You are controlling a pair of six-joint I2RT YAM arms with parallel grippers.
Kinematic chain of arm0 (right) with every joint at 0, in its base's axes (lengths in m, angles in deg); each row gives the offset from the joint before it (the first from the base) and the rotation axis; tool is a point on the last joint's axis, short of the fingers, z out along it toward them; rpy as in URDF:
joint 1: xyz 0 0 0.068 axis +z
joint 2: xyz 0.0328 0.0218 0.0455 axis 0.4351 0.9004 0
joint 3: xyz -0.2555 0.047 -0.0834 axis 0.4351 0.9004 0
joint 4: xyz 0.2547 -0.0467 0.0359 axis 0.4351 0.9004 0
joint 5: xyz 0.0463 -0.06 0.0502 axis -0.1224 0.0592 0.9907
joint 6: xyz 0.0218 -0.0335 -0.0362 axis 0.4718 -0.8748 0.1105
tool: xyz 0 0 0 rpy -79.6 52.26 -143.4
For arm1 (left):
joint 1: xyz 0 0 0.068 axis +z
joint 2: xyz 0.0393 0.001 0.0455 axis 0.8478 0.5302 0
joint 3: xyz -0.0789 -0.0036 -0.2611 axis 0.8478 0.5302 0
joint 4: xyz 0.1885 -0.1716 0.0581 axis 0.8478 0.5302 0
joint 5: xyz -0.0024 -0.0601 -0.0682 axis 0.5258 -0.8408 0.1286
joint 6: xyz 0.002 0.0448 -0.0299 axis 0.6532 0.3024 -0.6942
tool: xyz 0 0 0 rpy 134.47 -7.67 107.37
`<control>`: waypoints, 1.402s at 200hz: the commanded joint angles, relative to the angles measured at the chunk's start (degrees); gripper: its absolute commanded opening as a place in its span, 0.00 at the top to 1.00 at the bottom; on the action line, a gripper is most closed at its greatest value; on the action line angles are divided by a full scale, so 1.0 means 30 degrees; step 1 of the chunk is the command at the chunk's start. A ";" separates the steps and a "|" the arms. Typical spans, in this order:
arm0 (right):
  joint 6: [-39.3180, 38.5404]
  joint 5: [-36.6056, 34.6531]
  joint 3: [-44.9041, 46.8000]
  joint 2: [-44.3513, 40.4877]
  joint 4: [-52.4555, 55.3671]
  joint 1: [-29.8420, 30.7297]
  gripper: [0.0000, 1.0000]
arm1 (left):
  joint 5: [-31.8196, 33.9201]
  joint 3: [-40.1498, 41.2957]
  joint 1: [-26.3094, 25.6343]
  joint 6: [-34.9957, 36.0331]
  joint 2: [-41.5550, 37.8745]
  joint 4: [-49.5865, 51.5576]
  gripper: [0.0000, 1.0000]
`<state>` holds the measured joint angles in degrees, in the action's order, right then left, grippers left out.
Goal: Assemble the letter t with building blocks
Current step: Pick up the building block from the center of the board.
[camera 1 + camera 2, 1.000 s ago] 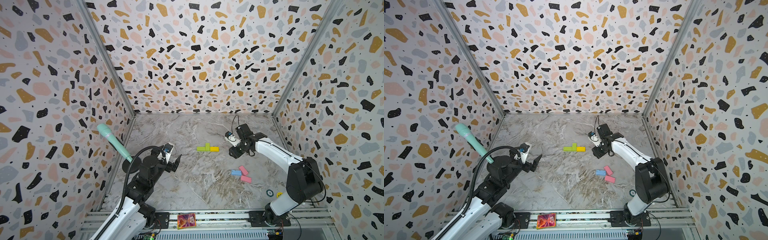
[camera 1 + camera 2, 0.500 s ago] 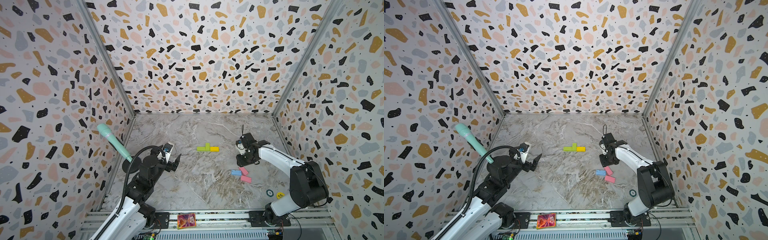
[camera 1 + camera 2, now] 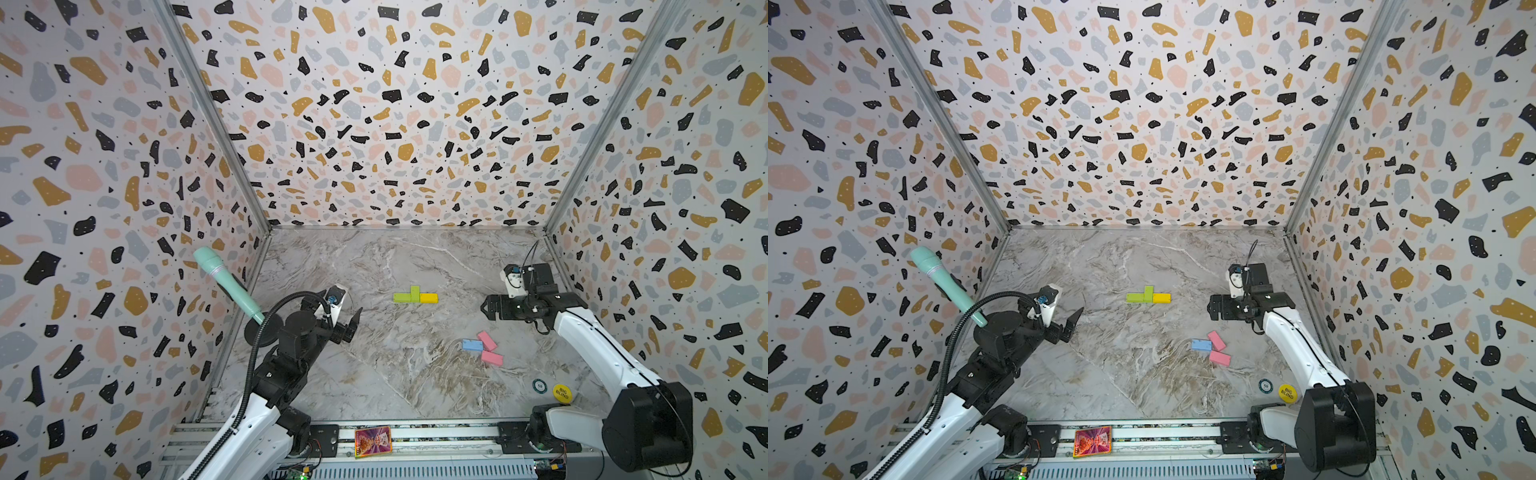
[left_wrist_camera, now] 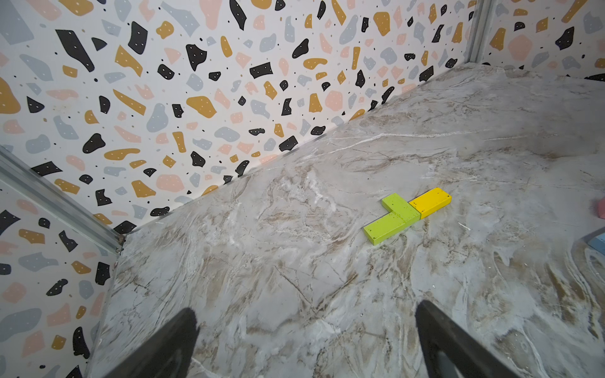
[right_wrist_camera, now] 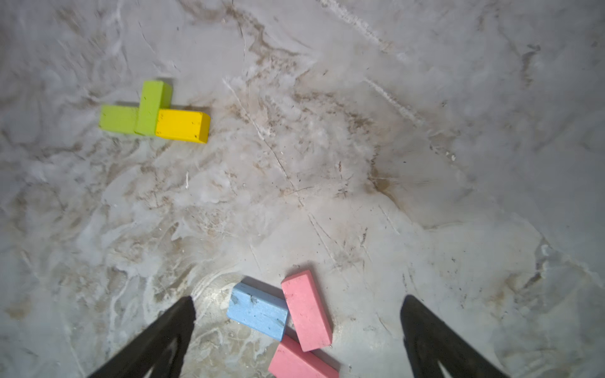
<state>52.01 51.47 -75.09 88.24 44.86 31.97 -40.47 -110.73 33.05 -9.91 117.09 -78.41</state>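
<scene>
Three building blocks lie joined mid-table: a lime green brick [image 3: 402, 297], a second green one [image 3: 414, 293] standing across it, and a yellow one [image 3: 429, 297]. They also show in the left wrist view, the yellow [image 4: 430, 202] farthest. Loose at the right lie a light blue brick [image 3: 472, 344] and two pink bricks [image 3: 487, 340] [image 3: 492, 358], all touching. My right gripper [image 3: 487, 309] hangs open just behind them; in its wrist view the blue brick [image 5: 258, 311] and a pink one [image 5: 306, 311] lie between its spread fingers [image 5: 176, 327]. My left gripper [image 3: 353, 324] is open and holds nothing.
A teal microphone-shaped object [image 3: 224, 286] leans by the left wall. A yellow disc with black lettering [image 3: 562, 392] and a small dark chip [image 3: 540, 386] sit at the front right. A colourful card [image 3: 373, 441] lies on the front rail. Patterned walls close three sides.
My right gripper has drawn away from the yellow brick toward the right, come over the loose bricks and opened wide. The left arm has not moved.
</scene>
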 commanded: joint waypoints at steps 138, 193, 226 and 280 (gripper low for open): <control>0.3462 0.3578 0.2409 -0.1489 -0.3056 -0.1119 0.02 | 0.1051 0.0114 -0.0074 -0.0153 -0.0951 -0.0779 0.01; 0.2855 -0.0952 0.0612 0.0393 0.0615 0.0136 0.01 | 0.1141 0.0085 -0.0070 -0.0174 -0.0926 -0.0803 0.01; 0.2379 -0.3256 0.0479 0.2141 0.1567 0.2809 0.11 | 0.1162 0.0099 -0.0082 -0.0234 -0.0960 -0.0837 0.00; 0.2568 -0.2965 0.1767 0.1928 0.0544 0.3043 0.35 | 0.1409 0.0056 -0.0073 -0.0439 -0.0930 -0.0897 0.00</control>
<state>59.96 44.48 -71.09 95.21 46.00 41.08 -37.45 -110.73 33.05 -10.37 114.71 -78.43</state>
